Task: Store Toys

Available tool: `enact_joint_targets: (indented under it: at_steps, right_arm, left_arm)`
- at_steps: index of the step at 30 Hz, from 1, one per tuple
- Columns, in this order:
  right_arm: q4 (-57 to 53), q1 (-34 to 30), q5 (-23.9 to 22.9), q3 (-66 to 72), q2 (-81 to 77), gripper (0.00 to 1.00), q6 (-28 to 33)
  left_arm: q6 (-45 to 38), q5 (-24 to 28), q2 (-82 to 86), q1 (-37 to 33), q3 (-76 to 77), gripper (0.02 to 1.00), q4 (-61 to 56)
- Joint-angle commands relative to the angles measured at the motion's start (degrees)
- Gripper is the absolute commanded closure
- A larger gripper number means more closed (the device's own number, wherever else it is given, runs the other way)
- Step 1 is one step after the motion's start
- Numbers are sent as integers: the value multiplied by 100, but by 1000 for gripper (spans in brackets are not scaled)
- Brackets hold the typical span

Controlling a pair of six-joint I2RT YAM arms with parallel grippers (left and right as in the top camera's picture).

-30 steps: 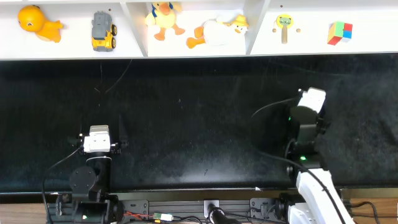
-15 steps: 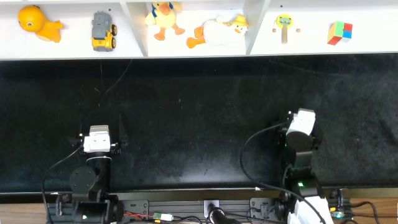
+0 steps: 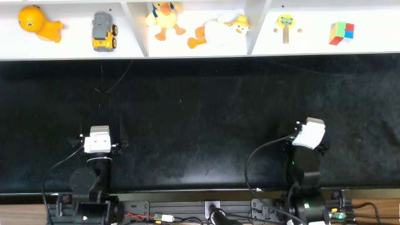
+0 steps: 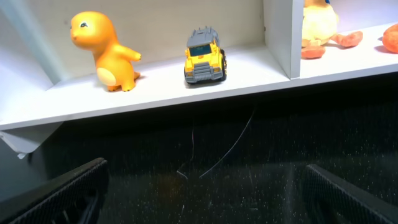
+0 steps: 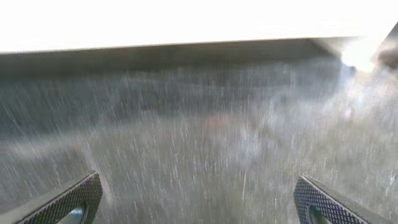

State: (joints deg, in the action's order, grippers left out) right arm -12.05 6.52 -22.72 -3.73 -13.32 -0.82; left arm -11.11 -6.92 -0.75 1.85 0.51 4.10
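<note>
Moved: your right claw (image 3: 309, 132) has pulled back down the mat toward its own base; the left claw (image 3: 100, 139) has not shifted.
Mat (image 3: 200, 112): black, matte, faintly speckled and scuffed, and it gives you a wide open stretch between both arms and the shelf.
Shelf (image 3: 200, 53): white, smooth and flat-fronted along the mat's far edge, with two upright dividers making three bays.
Left claw: its textured black fingers (image 4: 62, 196) stand wide apart with nothing between them, high over the mat and facing the left bay.
Right claw: your fingers (image 5: 68, 200) are spread just as wide and grip nothing, well above the mat.
White plush (image 3: 219, 31): soft and lying on its side in the middle bay.
Plush duck (image 3: 165, 19): yellow and fuzzy, just beside the white plush.
Orange figure (image 4: 102, 53): glossy, rounded and upright in the left bay.
Yellow truck (image 4: 205, 56): hard and boxy with a grey top, near the left divider.
Coloured cube (image 3: 341, 32): blocky, in the right bay.
Wooden toy (image 3: 285, 25): small and thin-stemmed, in the same bay.
</note>
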Motion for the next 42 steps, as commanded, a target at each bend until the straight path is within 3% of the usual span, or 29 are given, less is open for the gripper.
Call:
enact_joint_targets:
  at_steps: [1,16,18,23,27,33,37,42]
  right_arm:
    - [26,22,28,-11,763,7,15]
    - [-2,-358,122,-17,1316,5,13]
    - [-17,-356,398,-17,1316,5,13]
    - [-81,-448,1668,-17,1316,7,46]
    - [-107,-717,2170,-17,1316,1,896]
    - [-116,-728,2170,-17,1316,5,841]
    - [-114,-372,2166,-17,1316,5,181]
    - [-105,-214,2164,-17,1316,5,190]
  left_arm:
    - [-107,-48,59,11,-4,20,9]
    - [-107,-48,59,11,-4,20,9]
    - [-107,-48,59,11,-4,20,9]
    - [-107,-46,59,11,-4,20,9]
    - [-107,-46,59,11,-4,20,9]
    - [-107,-46,59,11,-4,20,9]
    - [-107,-48,59,11,-4,20,9]
    - [-107,-46,59,11,-4,20,9]
